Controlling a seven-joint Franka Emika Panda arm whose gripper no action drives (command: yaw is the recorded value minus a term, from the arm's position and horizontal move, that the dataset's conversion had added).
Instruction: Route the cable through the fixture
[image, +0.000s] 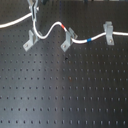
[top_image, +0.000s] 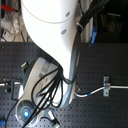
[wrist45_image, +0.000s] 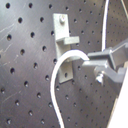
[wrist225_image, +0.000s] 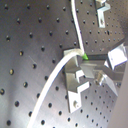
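Observation:
The white cable (image: 50, 30) runs across the back of the black board. Its red band (image: 62, 25) lies just before the middle fixture (image: 67, 41). Its blue band (image: 87, 39) lies between that fixture and the right one (image: 107, 32). The cable sits in the slots of both. My gripper (image: 34, 7) is shut on the cable just above the left fixture (image: 30, 40). In the first wrist view the cable (wrist45_image: 62, 75) arcs over this fixture (wrist45_image: 64, 45) into my gripper (wrist45_image: 92, 62). The second wrist view shows the same fixture (wrist225_image: 77, 77) and my gripper (wrist225_image: 92, 67).
The black perforated board (image: 65, 95) stretches toward the front of the first exterior view. In the second exterior view the white arm (top_image: 50, 35) and its dark hoses (top_image: 47, 90) hide most of the scene. The right fixture (top_image: 106, 85) and the blue band (top_image: 89, 93) show.

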